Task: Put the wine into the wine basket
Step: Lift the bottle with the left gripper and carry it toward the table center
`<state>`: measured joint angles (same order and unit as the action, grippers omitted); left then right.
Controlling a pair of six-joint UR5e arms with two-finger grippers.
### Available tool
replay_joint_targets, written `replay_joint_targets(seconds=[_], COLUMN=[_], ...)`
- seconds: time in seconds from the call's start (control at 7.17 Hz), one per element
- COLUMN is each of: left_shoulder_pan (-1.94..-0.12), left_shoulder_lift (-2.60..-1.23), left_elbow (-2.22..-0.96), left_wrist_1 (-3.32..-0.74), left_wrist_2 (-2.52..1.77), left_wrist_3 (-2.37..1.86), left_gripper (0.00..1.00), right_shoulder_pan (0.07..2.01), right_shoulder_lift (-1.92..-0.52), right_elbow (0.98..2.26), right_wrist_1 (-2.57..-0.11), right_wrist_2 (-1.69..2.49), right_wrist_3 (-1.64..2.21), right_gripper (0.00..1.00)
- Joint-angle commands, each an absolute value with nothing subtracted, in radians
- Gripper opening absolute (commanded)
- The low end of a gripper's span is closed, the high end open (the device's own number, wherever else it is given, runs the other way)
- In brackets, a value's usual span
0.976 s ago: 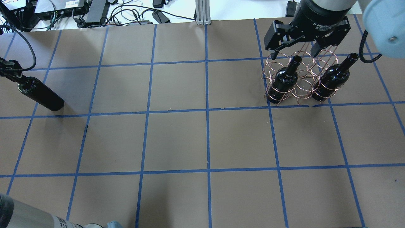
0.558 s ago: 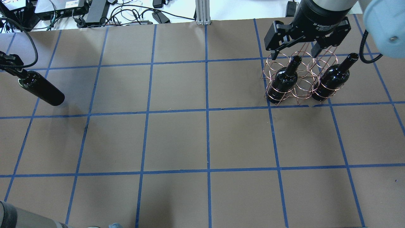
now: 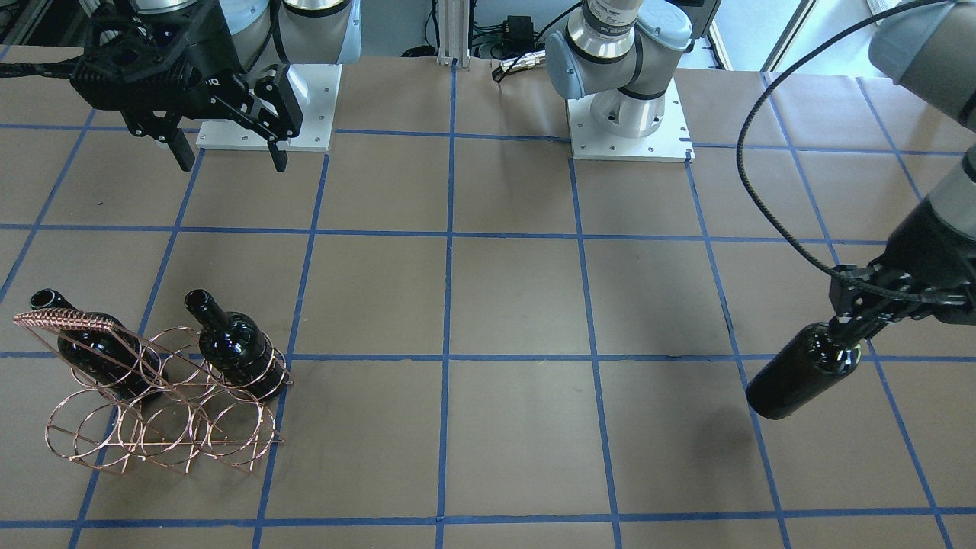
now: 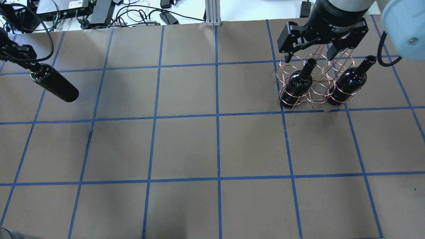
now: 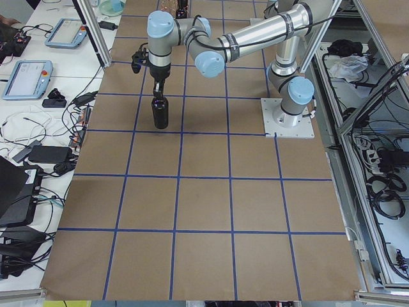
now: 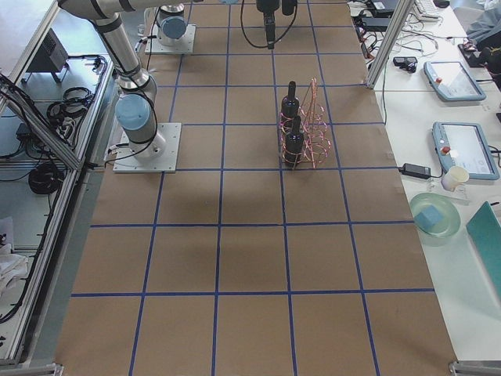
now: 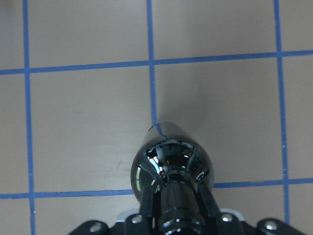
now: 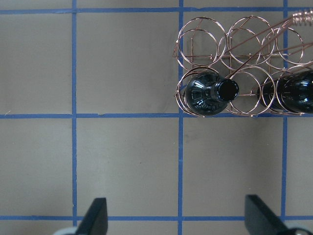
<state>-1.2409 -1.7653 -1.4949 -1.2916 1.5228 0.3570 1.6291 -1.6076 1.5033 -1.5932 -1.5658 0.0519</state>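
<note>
L gripper (image 3: 858, 305) pinches the wine bottle (image 3: 801, 374) by the neck, and its body hangs clear of the bench near the left end. The wine basket (image 3: 65, 320) sits well apart near the right end, w/ two bottles (image 4: 297, 84) seated. R gripper (image 3: 232, 156) hovers nearby, jaws spread, empty. Carry high, keep it plumb, and pick a free hoop. The bottle mouth is hidden by the fingers, and the thin wire is hard to read.

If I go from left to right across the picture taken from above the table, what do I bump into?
left gripper → held wine bottle → first racked bottle → second racked bottle. Both racked bottles stand in the wine basket, which spans them, so it gets no spot of its own.
</note>
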Motion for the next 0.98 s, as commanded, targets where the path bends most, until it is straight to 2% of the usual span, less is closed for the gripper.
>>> replay_joint_targets(seconds=[0.0,0.42,0.84], left_shoulder_pan=[-1.409,-1.615,-1.666], left_shoulder_lift=[-1.755,-1.72,-1.613], left_elbow=[-1.497,-1.586,-1.721], left_wrist_1=[-1.292,-1.264,-1.267], left_wrist_2=[1.517,1.528,1.537], left_wrist_3=[0.109,-0.156,-0.221], left_gripper=[0.0,0.0,0.0], right_shoulder_pan=[1.629,1.629,1.629], right_shoulder_lift=[-1.608,-1.608,-1.608], right_elbow=[1.503,1.503,1.503], right_wrist_1=[-1.597,-1.595,-1.595], right_wrist_2=[-1.565,-1.565,-1.565], right_wrist_3=[0.052,0.054,0.052], right_gripper=[1.0,1.0,1.0])
